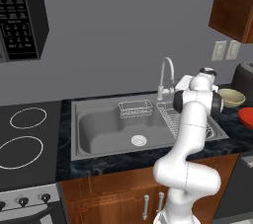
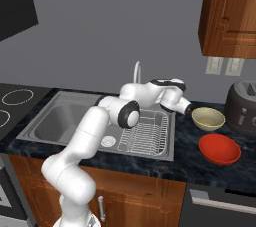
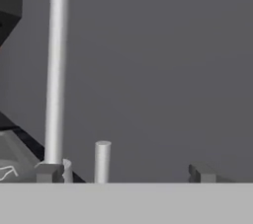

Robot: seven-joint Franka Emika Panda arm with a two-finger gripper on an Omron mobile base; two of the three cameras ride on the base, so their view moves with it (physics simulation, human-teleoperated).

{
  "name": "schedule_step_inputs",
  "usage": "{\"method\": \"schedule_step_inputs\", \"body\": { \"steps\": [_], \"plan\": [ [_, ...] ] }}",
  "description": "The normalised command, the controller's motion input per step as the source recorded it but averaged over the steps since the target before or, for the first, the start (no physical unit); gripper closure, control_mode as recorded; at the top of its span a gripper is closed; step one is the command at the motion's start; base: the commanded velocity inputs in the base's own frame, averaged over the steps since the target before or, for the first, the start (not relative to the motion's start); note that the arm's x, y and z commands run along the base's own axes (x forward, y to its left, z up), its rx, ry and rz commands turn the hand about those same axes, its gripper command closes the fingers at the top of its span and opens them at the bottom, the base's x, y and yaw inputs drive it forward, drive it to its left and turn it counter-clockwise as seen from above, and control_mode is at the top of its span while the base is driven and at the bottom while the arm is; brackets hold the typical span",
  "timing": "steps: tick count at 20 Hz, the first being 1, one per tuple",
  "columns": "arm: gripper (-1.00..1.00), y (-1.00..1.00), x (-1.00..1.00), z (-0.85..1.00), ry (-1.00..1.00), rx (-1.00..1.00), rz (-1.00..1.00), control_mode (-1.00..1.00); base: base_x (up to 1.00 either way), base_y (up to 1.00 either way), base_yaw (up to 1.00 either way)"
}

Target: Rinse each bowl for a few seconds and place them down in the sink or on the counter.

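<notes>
The tan bowl [image 2: 208, 118] [image 1: 231, 98] sits upright on the dark marbled counter [image 2: 200, 171] to the right of the sink [image 2: 35, 131] [image 1: 74, 119]. The shallow red bowl [image 2: 219, 148] [image 1: 247, 117] rests just in front of it, nearer the counter's edge. My gripper [image 2: 190, 109] [image 3: 125, 173] hovers over the sink's right rack side, just left of the tan bowl and apart from it. It is open, its fingertips [image 3: 49, 172] set wide with nothing between them. In the hand view the curved tap [image 3: 54, 70] [image 1: 165, 77] rises at the left against the grey wall.
A big dark rounded appliance [image 2: 242, 106] stands at the back right behind the bowls. A black stovetop [image 1: 24, 139] lies left of the sink, under a microwave [image 1: 20, 16]. Wire racks [image 2: 145, 133] fill the sink's right side. A wooden wall cabinet [image 2: 230, 16] hangs above the bowls.
</notes>
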Motion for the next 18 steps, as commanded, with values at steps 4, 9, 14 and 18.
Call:
{"method": "schedule_step_inputs", "body": {
  "steps": [4, 9, 14, 18],
  "plan": [
    [-1.00, 0.04, 0.27, -0.07, 0.00, 0.00, -0.03, -1.00, 0.00, 0.00, 0.00],
    [-1.00, 0.00, 0.44, -0.02, 0.02, 0.00, -0.03, -1.00, 0.00, 0.00, 0.00],
    [-1.00, 0.00, 0.42, -0.05, 0.02, 0.00, -0.02, -1.00, 0.00, 0.00, 0.00],
    [1.00, -0.08, 0.27, -0.06, 0.03, 0.00, 0.00, -1.00, 0.00, 0.00, 0.00]
  ]
}}
